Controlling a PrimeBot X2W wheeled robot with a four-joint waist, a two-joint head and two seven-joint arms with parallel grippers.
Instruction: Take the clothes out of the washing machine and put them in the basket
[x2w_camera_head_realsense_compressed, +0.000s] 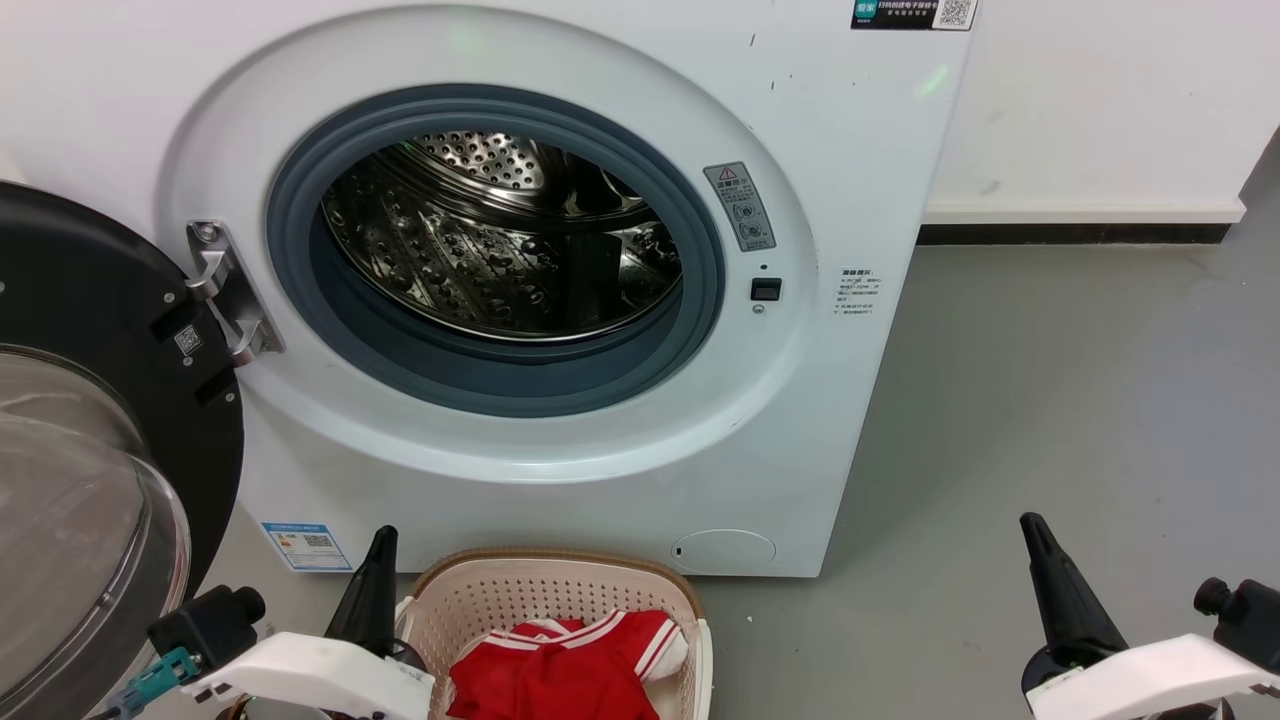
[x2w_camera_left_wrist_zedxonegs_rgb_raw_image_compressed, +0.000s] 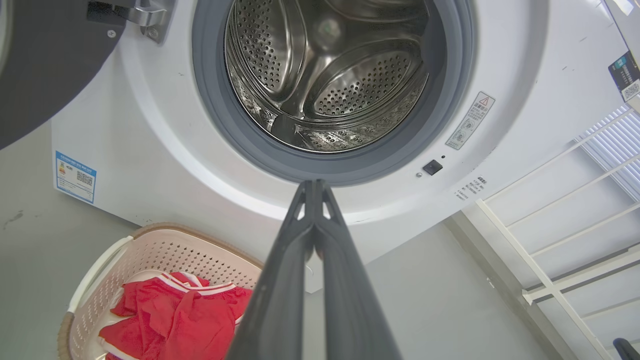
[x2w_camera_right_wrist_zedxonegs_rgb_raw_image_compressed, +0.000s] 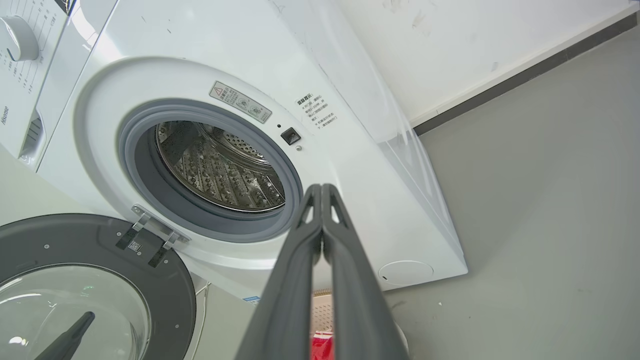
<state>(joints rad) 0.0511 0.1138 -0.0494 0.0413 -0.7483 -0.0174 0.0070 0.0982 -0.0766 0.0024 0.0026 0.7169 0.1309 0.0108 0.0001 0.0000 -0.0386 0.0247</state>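
Red soft garments (x2w_camera_head_realsense_compressed: 560, 675) with white striped trim: lie in cream perforated plastic basket (x2w_camera_head_realsense_compressed: 470, 600), bottom centre, just right of left gripper (x2w_camera_head_realsense_compressed: 384, 540), pressed together; right gripper (x2w_camera_head_realsense_compressed: 1032, 528), also pressed together, lower right, well apart.

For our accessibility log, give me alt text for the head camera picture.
Red clothes lie in a cream basket on the floor before a white front-loading washing machine, whose door hangs open at left, exposing the steel drum. The robot's left hand and right hand, both shut, point up from the bottom corners.
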